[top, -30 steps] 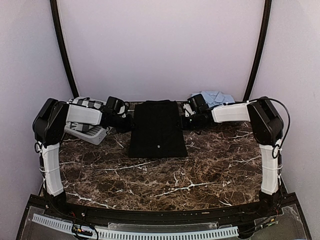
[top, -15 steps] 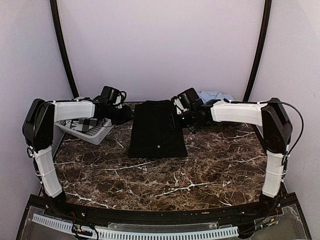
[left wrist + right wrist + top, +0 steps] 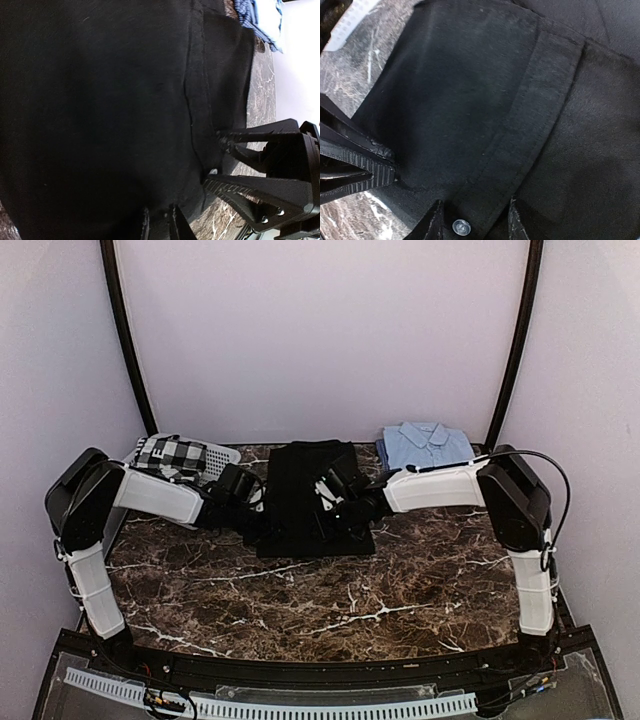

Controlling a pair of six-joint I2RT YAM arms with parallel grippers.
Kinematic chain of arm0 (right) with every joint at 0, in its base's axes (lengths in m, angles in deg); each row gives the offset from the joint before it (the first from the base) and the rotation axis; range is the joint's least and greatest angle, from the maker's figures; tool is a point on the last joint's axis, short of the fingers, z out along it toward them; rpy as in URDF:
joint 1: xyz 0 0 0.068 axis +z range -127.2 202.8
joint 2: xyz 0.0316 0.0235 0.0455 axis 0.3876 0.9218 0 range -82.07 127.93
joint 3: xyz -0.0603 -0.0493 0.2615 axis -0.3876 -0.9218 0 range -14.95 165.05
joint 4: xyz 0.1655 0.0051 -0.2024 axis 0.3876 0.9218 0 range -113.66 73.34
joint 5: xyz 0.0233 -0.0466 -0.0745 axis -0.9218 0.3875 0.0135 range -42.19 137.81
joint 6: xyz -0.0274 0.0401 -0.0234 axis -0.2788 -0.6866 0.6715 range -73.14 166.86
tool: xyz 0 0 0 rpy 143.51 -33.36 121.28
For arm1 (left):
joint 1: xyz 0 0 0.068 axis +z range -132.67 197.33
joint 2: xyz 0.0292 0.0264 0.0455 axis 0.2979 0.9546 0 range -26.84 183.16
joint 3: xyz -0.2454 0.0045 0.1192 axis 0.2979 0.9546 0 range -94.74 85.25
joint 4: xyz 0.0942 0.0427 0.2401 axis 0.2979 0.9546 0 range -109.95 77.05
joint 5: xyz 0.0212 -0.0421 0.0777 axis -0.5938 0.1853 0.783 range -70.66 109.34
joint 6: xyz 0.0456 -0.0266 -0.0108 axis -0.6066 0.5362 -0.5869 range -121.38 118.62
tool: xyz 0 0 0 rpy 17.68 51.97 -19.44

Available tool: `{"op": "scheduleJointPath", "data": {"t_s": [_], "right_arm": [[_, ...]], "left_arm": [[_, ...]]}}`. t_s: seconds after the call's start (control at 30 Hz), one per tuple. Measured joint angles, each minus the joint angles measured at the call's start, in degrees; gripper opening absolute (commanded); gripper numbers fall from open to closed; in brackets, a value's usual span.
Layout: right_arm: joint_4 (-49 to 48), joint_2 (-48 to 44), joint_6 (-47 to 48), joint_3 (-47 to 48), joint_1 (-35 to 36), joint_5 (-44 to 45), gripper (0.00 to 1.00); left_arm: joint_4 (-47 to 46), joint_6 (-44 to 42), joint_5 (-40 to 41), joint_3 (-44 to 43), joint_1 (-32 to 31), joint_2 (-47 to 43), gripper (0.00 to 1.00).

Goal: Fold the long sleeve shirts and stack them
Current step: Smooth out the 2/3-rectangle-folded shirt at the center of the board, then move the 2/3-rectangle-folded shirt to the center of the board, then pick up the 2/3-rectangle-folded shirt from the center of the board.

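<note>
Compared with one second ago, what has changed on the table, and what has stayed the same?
Both arms drew back from the far edge: the left gripper now sits at the near-left edge of the black shirt, the right gripper, open, over its button strip. The left gripper appears to pinch the cloth. The black shirt and the folded light blue shirt lie as before.
</note>
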State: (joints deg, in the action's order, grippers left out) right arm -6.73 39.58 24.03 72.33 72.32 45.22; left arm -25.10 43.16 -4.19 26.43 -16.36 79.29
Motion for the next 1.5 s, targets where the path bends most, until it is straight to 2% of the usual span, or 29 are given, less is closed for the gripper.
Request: {"op": "scheduleJointPath", "data": {"t_s": [0.17,0.57,0.83,1.07,1.27,1.5], "right_arm": [[-0.1,0.7,-0.1,-0.9,0.6,0.5,0.54],[-2.9,-0.5,-1.0,-5.6,3.9,5.7,0.55],[-7.2,-9.3,-6.3,-18.8,8.9,3.7,0.55],[-7.9,-17.0,-12.0,-28.4,13.9,0.8,0.55],[-2.4,-21.1,-14.2,-29.3,13.8,1.4,0.52],[-2.4,-23.7,-14.5,-28.5,6.6,2.4,0.44]], "left_arm": [[-3.7,2.1,-1.4,4.1,0.2,0.6,0.14],[-7.3,2.7,-1.2,9.0,-1.5,-1.2,0.13],[-6.6,5.3,-0.5,18.6,-9.0,-9.4,0.13],[-0.4,9.3,2.0,24.7,-15.8,-18.4,0.14],[5.8,9.9,7.0,23.6,-16.0,-24.3,0.16],[7.1,6.8,9.6,15.7,-14.6,-20.6,0.16]]}}
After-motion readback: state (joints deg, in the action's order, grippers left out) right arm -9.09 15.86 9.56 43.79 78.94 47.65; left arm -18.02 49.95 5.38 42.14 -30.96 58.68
